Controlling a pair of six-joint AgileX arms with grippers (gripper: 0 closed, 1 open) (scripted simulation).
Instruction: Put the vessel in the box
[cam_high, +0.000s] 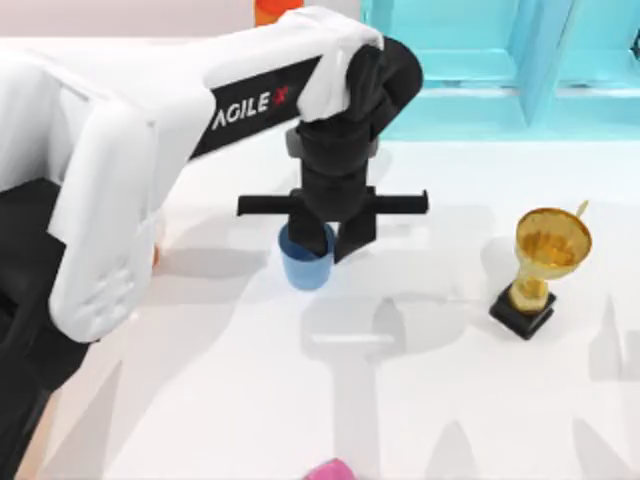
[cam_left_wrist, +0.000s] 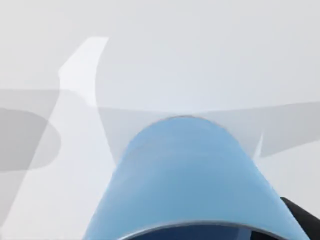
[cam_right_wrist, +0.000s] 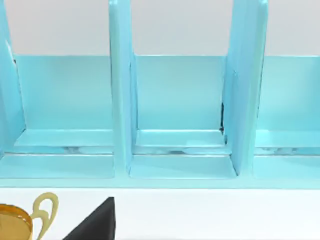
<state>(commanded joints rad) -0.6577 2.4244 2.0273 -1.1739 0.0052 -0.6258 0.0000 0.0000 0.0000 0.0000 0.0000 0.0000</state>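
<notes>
The left arm is carrying the lettering "AGILE X" in white on a black panel, reading clearly in the top view. No other writing is showing.

The left claw (cam_high: 327, 240) is reaching down over the middle of the desk (cam_high: 420, 400), toward its far half. The blue cup (cam_high: 306, 258) is standing upright on the desk directly beneath it. One black finger is reaching into the cup's mouth near its right rim and the other just beside its right side, so the fingers are straddling the cup's right wall; whether they are pressing on it cannot be told.

The left wrist view is showing the cup (cam_left_wrist: 187, 175) close up, with a dark finger edge at its side, detail hidden from above.

The top view is showing a gold trophy (cam_high: 540, 270) on a black base, well apart toward the desk's right edge, and a turquoise shelf (cam_high: 500, 60) along the far edge.

The right wrist view is facing the shelf (cam_right_wrist: 175, 100) compartments, with the trophy (cam_right_wrist: 22, 220) handle showing nearby.
</notes>
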